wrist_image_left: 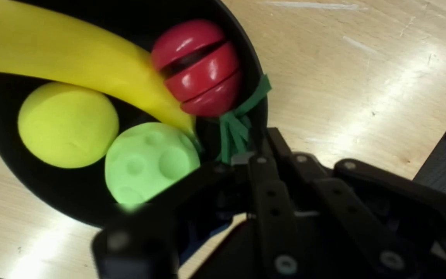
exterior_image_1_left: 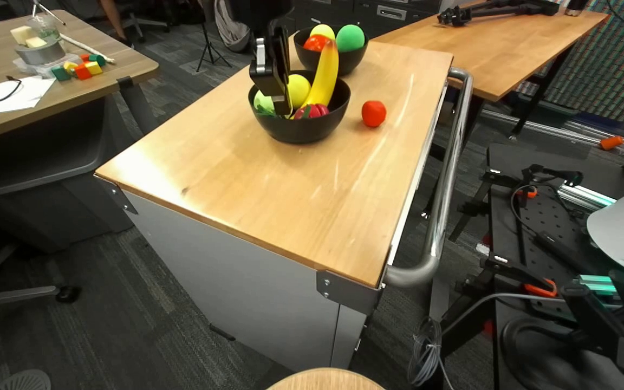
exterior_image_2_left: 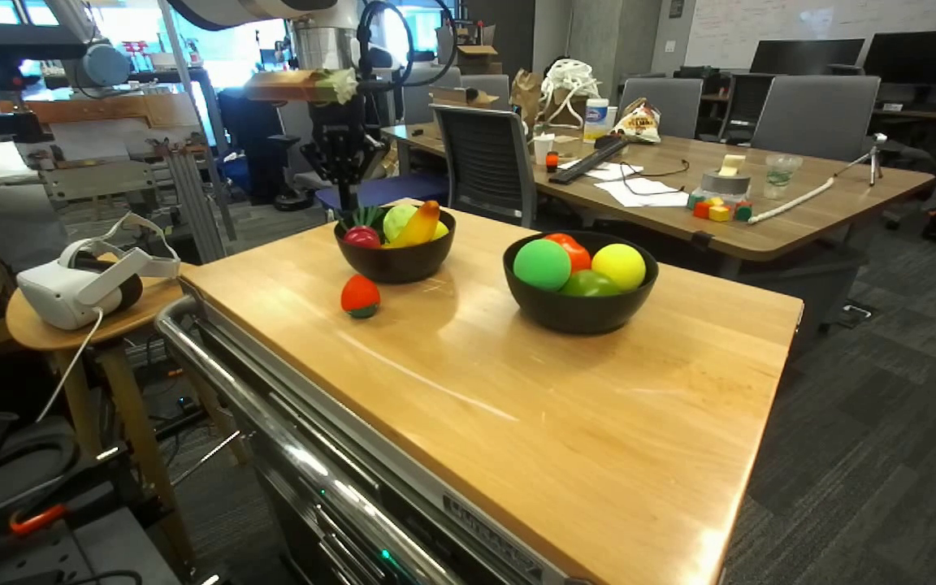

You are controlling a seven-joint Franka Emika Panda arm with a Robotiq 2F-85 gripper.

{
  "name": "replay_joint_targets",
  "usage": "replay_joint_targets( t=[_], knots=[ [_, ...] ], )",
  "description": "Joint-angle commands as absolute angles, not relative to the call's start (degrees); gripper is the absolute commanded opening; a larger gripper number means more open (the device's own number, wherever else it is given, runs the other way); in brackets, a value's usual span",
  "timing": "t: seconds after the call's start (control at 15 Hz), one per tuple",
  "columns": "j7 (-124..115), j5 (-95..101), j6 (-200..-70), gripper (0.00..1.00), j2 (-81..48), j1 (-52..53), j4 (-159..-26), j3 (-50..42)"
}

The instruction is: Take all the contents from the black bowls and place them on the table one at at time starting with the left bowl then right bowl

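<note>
Grasping, seemingly, the round red vegetable [wrist_image_left: 201, 68] in the glossy black bowl [exterior_image_1_left: 297, 130]; tool [wrist_image_left: 263, 144] closed, hold on green leaves [wrist_image_left: 238, 126] unclear; next, open.

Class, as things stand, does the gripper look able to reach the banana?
Probably yes: the banana rises past the rim of its black bowl, its raised end uncovered, but the shut gripper would have to shift and open first.

Greyish-white, rounded arm casing [exterior_image_2_left: 253, 8]. Bright silver, metallic cylindrical section [exterior_image_2_left: 326, 47]. Black cables [exterior_image_2_left: 365, 36], several, looped. Black, jointed gripper [exterior_image_2_left: 348, 199]: slim, straight linkage bars [wrist_image_left: 279, 232]; small dark holes [wrist_image_left: 275, 212]; round silver screw heads [wrist_image_left: 286, 264].
</note>
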State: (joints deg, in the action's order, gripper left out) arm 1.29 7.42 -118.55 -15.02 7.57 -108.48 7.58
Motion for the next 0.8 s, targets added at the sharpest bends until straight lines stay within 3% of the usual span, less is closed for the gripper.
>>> replay_joint_targets(
  t=[0.0,0.73],
  knots=[
    [1.0,11.0,-116.2,0.07,-13.1,9.1,-106.7,7.2],
    [0.4,18.9,-108.8,0.06,-6.4,11.7,-101.7,8.8]
  ],
)
